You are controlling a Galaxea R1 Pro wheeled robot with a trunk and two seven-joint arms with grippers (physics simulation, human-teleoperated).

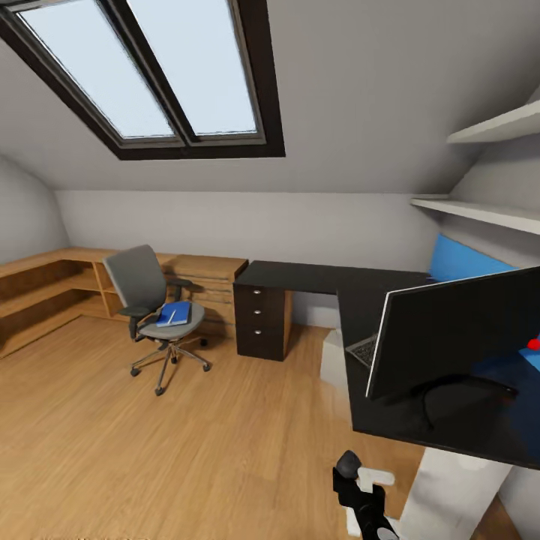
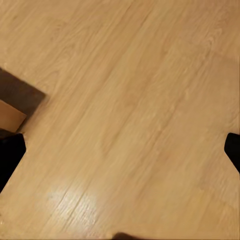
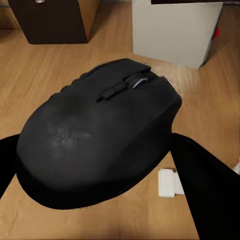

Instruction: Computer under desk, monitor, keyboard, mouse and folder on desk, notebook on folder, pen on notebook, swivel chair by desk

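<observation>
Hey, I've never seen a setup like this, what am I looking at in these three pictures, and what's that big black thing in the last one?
This is a simulated wheeled robot with two arms, seen through three cameras. The wide picture comes from its head: an attic bedroom with a black L-shaped desk, a monitor standing on it and a keyboard partly hidden behind the screen. Off to the side stands a grey swivel chair with a blue folder on its seat.

The other two pictures come from cameras near each gripper. The left gripper is open over bare wooden floor. The big black thing is a computer mouse, looming large because the camera is so close; the right gripper holds it between its dark fingers.
</observation>
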